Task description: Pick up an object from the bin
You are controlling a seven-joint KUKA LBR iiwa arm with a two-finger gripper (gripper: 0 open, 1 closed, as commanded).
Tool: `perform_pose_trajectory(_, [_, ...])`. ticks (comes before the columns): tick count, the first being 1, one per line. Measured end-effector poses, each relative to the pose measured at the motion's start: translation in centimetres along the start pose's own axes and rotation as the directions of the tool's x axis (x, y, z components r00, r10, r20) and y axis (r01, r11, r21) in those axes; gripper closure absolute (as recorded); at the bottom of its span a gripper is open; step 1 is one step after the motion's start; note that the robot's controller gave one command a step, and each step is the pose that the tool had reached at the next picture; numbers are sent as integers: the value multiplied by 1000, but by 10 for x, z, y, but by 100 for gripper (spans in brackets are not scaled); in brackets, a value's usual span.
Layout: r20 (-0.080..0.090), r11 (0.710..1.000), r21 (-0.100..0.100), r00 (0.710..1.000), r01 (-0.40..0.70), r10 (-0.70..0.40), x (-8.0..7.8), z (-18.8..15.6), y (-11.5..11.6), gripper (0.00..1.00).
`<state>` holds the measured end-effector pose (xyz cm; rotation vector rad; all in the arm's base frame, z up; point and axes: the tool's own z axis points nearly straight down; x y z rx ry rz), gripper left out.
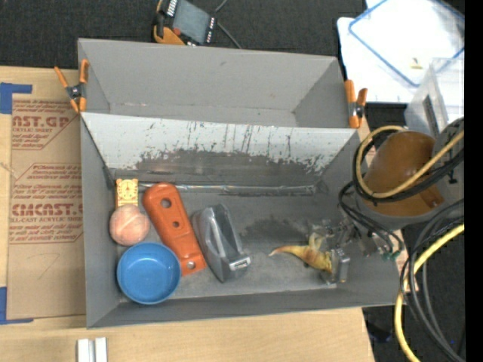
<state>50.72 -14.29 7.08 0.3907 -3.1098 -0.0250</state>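
My gripper [333,256] is down near the bin floor at the right end of the bin. A small yellow, curved thing with a thin pointed tail [300,253] lies on the floor directly to its left. The thing's right end reaches in under the gripper. I cannot make out whether it is held. A grey metal stapler-like tool [219,242] lies further left, near the middle of the floor, apart from the gripper.
At the left end lie an orange handle with two holes [172,222], a blue bowl [148,272], a pink ball [128,224] and a small yellow block [126,192]. The arm's brown cover and cables hang over the bin's right rim.
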Motion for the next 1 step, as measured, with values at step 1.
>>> perform_pose_trajectory(1, [-4,1000,-4,1000,2,-2,1,-32,3,100])
